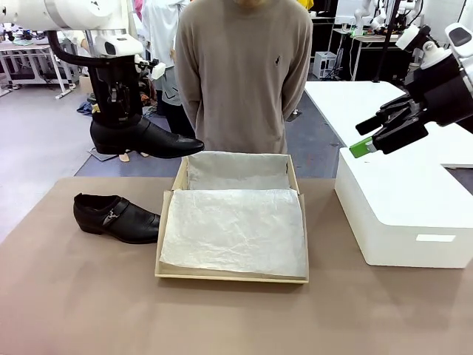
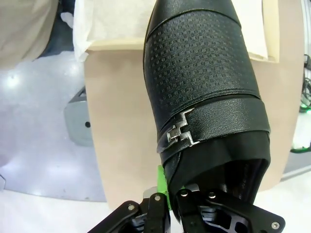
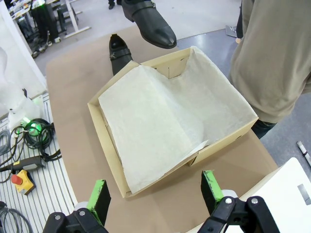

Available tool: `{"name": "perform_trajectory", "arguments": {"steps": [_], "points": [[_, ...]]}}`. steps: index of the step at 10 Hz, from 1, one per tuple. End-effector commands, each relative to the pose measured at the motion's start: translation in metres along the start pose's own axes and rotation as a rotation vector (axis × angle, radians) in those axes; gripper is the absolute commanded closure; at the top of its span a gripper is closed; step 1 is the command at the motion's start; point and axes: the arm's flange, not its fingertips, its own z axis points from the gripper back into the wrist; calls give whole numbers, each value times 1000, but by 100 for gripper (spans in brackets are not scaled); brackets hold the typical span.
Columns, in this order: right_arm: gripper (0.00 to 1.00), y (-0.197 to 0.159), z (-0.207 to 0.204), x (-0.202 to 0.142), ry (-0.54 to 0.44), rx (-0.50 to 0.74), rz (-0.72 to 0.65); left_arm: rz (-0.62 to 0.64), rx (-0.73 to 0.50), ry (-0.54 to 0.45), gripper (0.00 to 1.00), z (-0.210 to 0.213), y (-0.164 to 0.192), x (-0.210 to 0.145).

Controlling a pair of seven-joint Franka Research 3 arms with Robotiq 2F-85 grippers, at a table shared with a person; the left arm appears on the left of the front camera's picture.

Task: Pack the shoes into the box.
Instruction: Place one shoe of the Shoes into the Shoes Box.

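Note:
One glossy black shoe hangs in the air above the table's far left, toe pointing at the box's far left corner. My left gripper is shut on its heel opening; the left wrist view shows the shoe with its metal buckle running away from the gripper. The other shoe lies on the table left of the box, which is open and lined with white tissue. My right gripper hovers open at the right, above the white box. In the right wrist view its fingers frame the box, the held shoe and the lying shoe.
A large white box stands on the table's right side under my right arm. A person in a beige sweater stands at the far edge behind the box. The near part of the brown table is bare.

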Motion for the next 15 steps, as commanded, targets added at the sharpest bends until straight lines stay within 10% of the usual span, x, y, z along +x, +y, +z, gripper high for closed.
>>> {"name": "perform_trajectory", "arguments": {"steps": [1,5,15], "points": [[0,-3,-1,1,-25,17,22,4,6,-2,100,4,-1,-2],[0,-3,-1,1,-25,17,22,4,31,0,100,1,1,8],[0,-3,-1,1,-25,17,22,-63,34,-68,100,-19,10,161]]}}
